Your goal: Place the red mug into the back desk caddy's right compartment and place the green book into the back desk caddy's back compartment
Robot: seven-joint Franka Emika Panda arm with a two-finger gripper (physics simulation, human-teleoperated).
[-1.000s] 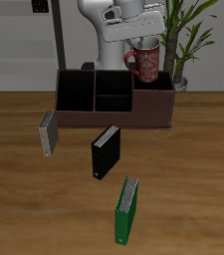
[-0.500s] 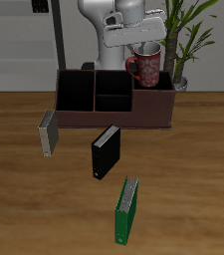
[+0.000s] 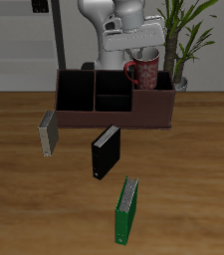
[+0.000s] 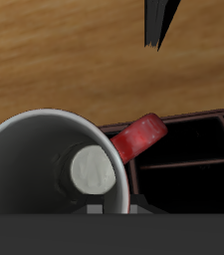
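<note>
1. Pincer (image 3: pixel 143 52) of the white robot arm hangs over the far end of the table, clamped on the rim of the red speckled mug with a white inside (image 3: pixel 143 71).
2. The red mug is held upright, its lower part sunk behind the wall of the long, low, dark maroon-brown back desk caddy (image 3: pixel 84 119), over the caddy's wide undivided right compartment (image 3: pixel 153 92). Whether its base touches the compartment floor cannot be told.
3. In the wrist view the mug's white inside (image 4: pixel 54 164) fills much of the picture, and its red loop handle (image 4: pixel 139 136) sticks out over the black dividers of the caddy (image 4: pixel 198 164).
4. The small rear middle section, the back compartment (image 3: pixel 113 81), sits just beside the mug, with the front middle section nearer the table's front edge.
5. The thin green hardback book with a pale page edge (image 3: pixel 126 211) stands upright on the wooden table (image 3: pixel 193 189), near the front edge and well apart from the caddy.
6. A black upright book (image 3: pixel 105 151) stands between the green book and the caddy.
7. A grey-white book (image 3: pixel 48 133) stands near the caddy's left end section.
8. A green potted plant (image 3: pixel 188 35) rises behind the caddy, near the mug.
</note>
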